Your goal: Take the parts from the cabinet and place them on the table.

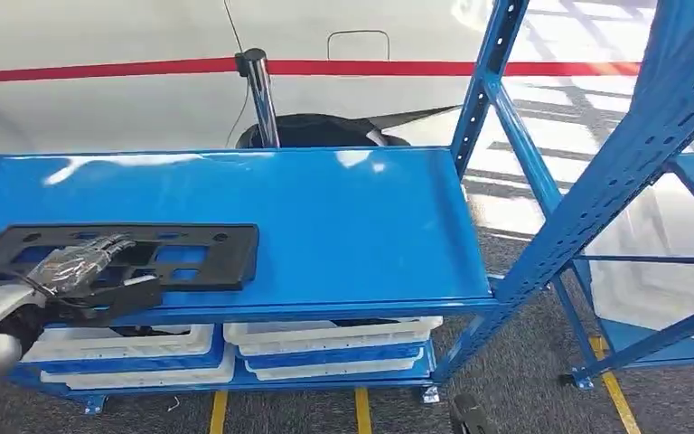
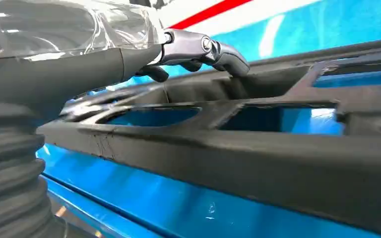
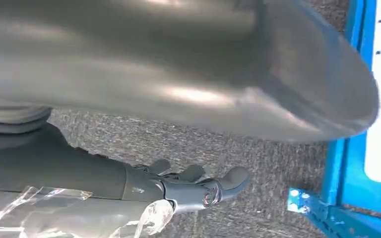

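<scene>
A flat black part (image 1: 190,258) with several rectangular cut-outs lies on the blue shelf (image 1: 352,226) at its front left. My left hand (image 1: 86,262), wrapped in clear film, is over the part, fingers reaching down onto it. In the left wrist view the fingers (image 2: 218,49) hook over the black part (image 2: 258,153), which sits just above the blue surface. My right hand (image 3: 178,191) hangs beside my body over grey carpet, fingers loosely spread and holding nothing.
White trays (image 1: 325,348) stack on the lower shelf under the blue top. A slanted blue rack upright (image 1: 596,190) stands at the right. Behind the shelf are a chrome pole (image 1: 257,90) and a white wall with a red band. Yellow lines mark the carpet.
</scene>
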